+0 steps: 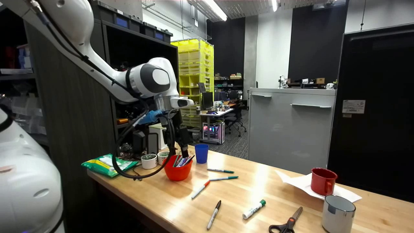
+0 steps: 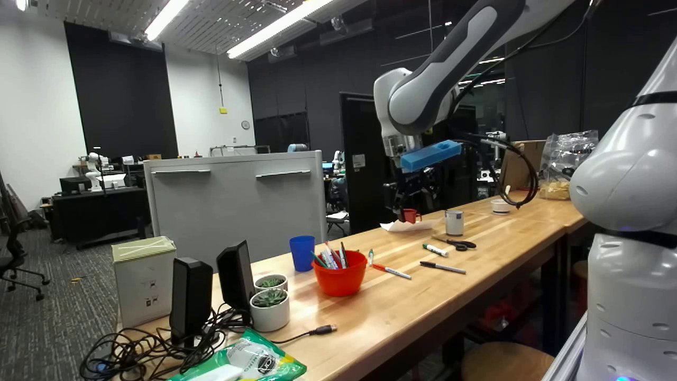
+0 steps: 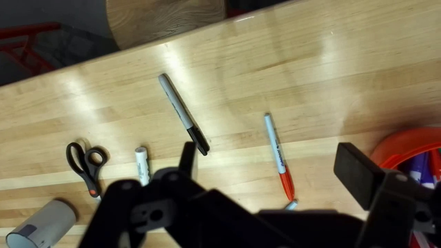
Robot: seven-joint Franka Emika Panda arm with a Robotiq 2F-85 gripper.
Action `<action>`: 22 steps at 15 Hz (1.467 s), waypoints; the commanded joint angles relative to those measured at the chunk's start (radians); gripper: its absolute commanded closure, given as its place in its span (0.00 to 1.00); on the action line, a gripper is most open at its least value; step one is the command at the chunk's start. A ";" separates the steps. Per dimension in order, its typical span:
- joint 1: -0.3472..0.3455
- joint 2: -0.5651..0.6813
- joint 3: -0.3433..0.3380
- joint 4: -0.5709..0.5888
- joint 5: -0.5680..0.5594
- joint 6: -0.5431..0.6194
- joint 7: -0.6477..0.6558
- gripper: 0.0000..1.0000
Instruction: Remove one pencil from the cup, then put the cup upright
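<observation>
"While the long pale-wood table (image 1: pixel 236 194) is stretching beneath, where is the black two-fingered gripper (image 3: pixel 272 165) hanging?"

"Above it, its fingers standing wide apart, holding nothing. The bright red-orange, wide-mouthed plastic cup (image 2: pixel 341 281) is standing upright on the table in both exterior views, off to one side of that gap: in the wrist view it's sitting past the black block-tipped finger (image 3: pixel 360 177) on the right."

"So which way is the move pointing?"

"I'm judging sideways, roughly along the line from fingertip to fingertip, towards the cup. The bundle of slim coloured pens and sticks (image 2: pixel 329 258) is leaning at mixed angles, its long axes mostly rising steeply."

"And what is hiding?"

"The wrist view is cutting off the cup at its edge, and the finger is covering more. In an exterior view the gripper is overlapping the bundle, where a thin dark stick (image 1: pixel 190 160) is poking out; I'm reading that as line of sight, not contact. Which of them are pencils, I'm failing to make out."
</observation>
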 commanded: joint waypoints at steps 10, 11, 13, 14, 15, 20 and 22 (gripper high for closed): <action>0.102 0.171 0.139 0.025 0.105 0.346 0.485 0.00; 0.095 0.207 0.151 0.039 0.072 0.386 0.527 0.00; 0.080 0.290 0.167 0.075 -0.018 0.452 0.625 0.00; 0.073 0.330 0.169 0.097 -0.078 0.476 0.677 0.00; 0.075 0.368 0.163 0.121 -0.136 0.492 0.721 0.00; 0.077 0.534 0.149 0.263 -0.352 0.486 0.877 0.00; 0.085 0.587 0.141 0.312 -0.394 0.484 0.904 0.00</action>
